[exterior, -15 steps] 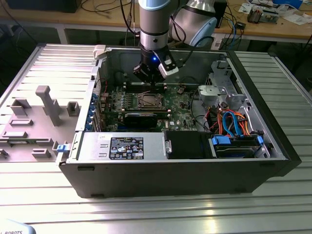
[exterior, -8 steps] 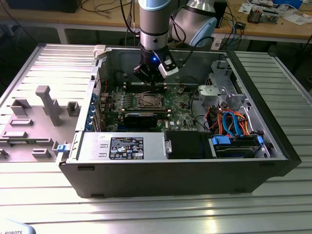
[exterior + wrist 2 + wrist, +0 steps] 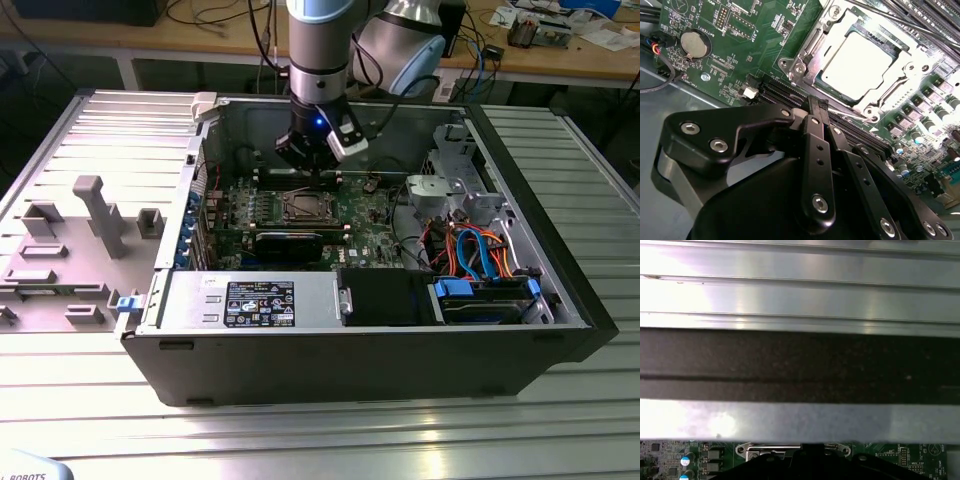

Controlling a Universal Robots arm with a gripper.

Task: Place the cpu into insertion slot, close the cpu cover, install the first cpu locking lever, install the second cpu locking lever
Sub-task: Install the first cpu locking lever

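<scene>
The arm comes down from above into the open computer case (image 3: 560, 300), which lies on its side on a ribbed metal table (image 3: 300, 440). The gripper (image 3: 318, 172) hangs just above the far edge of the insertion slot (image 3: 303, 207), near the middle of the green motherboard (image 3: 370, 215). In the second wrist view the gripper's (image 3: 819, 106) black fingers (image 3: 816, 150) are drawn together into a narrow point with nothing between them, their tip close over the long black memory slots (image 3: 785, 95) just beside the socket. The cpu (image 3: 856, 65) sits flat in the insertion slot (image 3: 812, 40), its pale square top facing up and its edges lined up with the socket's rim; being square, it shows no long axis. The cpu cover (image 3: 900, 47) lies down over it, its window framing the chip. A thin lever rod (image 3: 890, 15) runs along the socket's side. In the exterior view, a silver-grey power supply (image 3: 255, 302) lies along the near side and blue and orange cables (image 3: 480, 255) bunch at that view's right.
</scene>
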